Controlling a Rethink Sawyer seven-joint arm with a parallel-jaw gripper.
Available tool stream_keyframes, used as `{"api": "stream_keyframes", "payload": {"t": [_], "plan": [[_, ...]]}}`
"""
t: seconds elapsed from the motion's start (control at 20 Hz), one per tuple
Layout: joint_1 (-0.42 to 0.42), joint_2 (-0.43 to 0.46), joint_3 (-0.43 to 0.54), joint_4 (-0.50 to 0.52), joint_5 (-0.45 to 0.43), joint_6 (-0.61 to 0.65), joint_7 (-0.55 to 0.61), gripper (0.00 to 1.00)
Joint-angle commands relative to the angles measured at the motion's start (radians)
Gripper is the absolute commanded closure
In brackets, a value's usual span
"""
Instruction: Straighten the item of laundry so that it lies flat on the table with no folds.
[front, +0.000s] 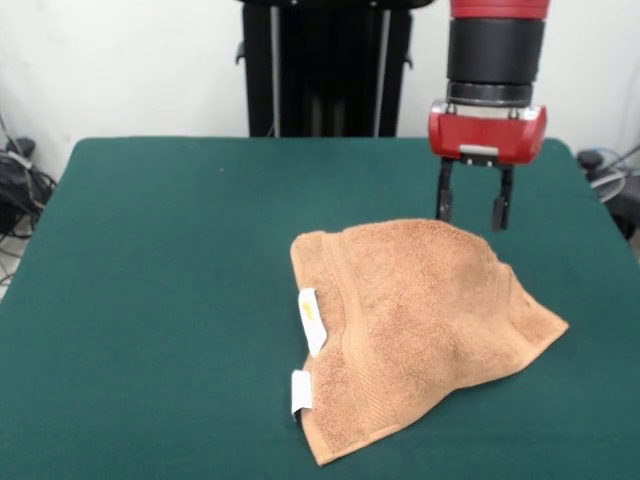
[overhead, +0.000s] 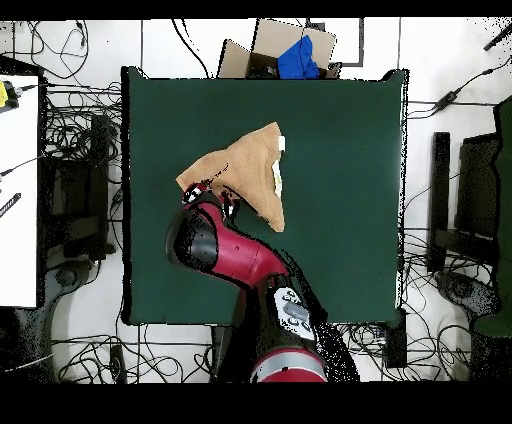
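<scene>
Green table (front: 150, 300) | towel (front: 420, 320) folded, triangular heap | my gripper (front: 474, 208) empty, fingers apart, poised above far fold to grab, unfold it.

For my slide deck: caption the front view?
Open claw hovering above the rumpled orange towel on the green table.

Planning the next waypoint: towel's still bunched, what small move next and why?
Probably lower the gripper straight down onto the towel edge nearest it. The gripper is open and hangs just above that far edge; the towel lies folded on the table, humped in the middle, so a corner must be pinched first.
</scene>
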Motion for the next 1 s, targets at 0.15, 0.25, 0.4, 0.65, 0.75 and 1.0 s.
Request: {"api": "stream_keyframes", "payload": {"t": [0.15,0.25,0.4,0.65,0.75,1.0], "plan": [[0.027,-0.014,-0.090,0.000,0.082,0.127,0.208,0.00],[0.054,-0.006,-0.117,-0.018,0.099,0.145,0.206,0.00],[0.094,0.018,-0.150,-0.049,0.121,0.156,0.202,0.00],[0.104,0.037,-0.159,-0.073,0.125,0.163,0.194,0.00],[0.111,0.040,-0.164,-0.077,0.126,0.165,0.194,0.00],[0.155,0.060,-0.207,-0.102,0.137,0.188,0.186,0.00]]}}
